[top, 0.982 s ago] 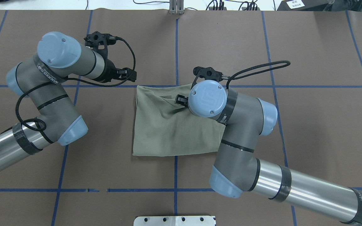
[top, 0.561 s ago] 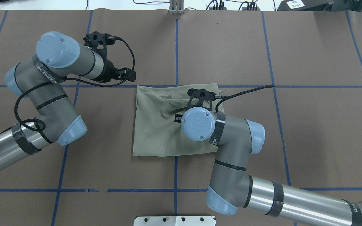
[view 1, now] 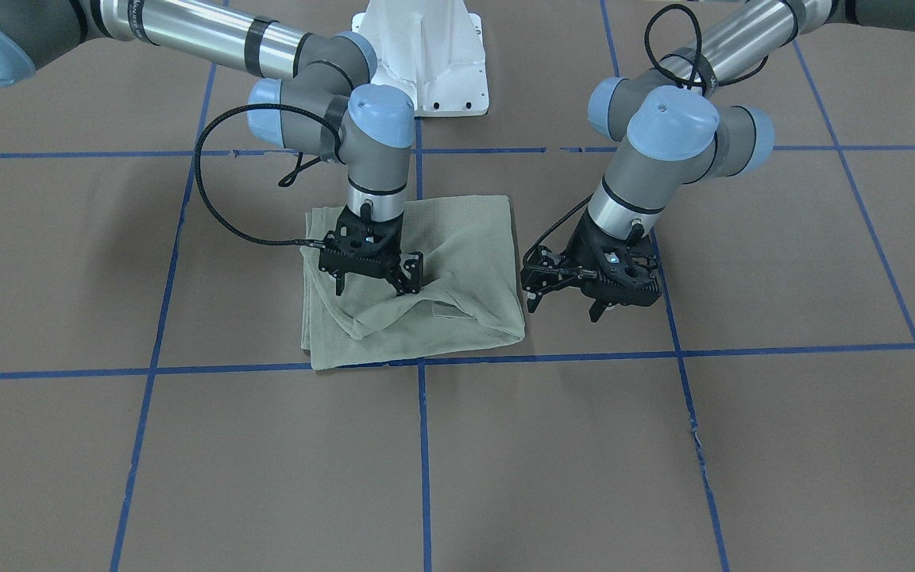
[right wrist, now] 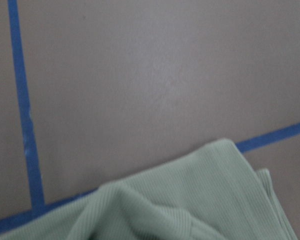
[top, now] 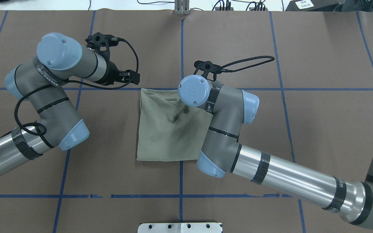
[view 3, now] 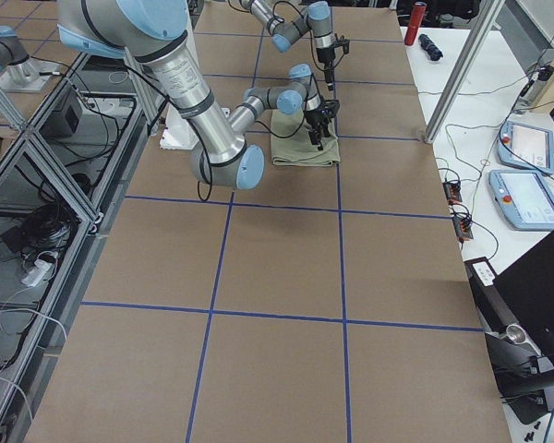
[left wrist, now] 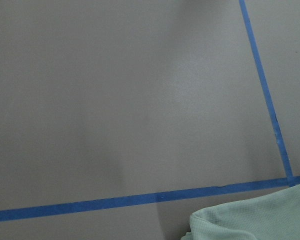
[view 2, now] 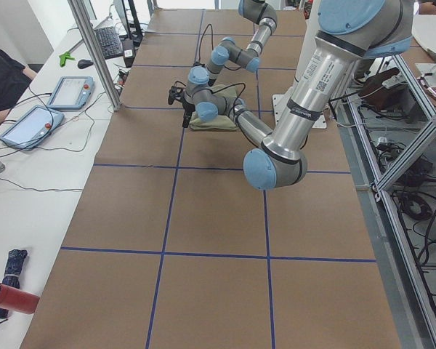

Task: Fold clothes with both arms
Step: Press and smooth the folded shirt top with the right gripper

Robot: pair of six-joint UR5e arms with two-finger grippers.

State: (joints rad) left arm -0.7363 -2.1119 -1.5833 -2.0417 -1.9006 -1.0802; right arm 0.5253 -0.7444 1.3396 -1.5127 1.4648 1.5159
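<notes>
A brown-papered table, marked into squares by blue tape lines, fills the overhead view. The right arm comes in from the lower right of that view and bends up to the centre, where its wrist covers the upper right corner of the shirt. The left arm enters from the lower left and ends in the upper left, off the cloth. The pale sage-green shirt lies at the centre, folded into a roughly square packet, with its far edge along a crosswise tape line. A loose fold rises across its upper part. In the front-facing view, the right gripper points down at a tilt onto the shirt near the rumpled ridge. Its jaws are spread wide and the fingertips are at the cloth; the ridge rises just beside one fingertip, with no cloth pinched between the jaws. The left gripper hangs tilted over bare paper just beside the shirt's edge on that view's right, jaws apart and holding nothing. The left wrist camera shows only a shirt corner at the lower right of its frame. A white pedestal stands at the top of the front-facing view.
</notes>
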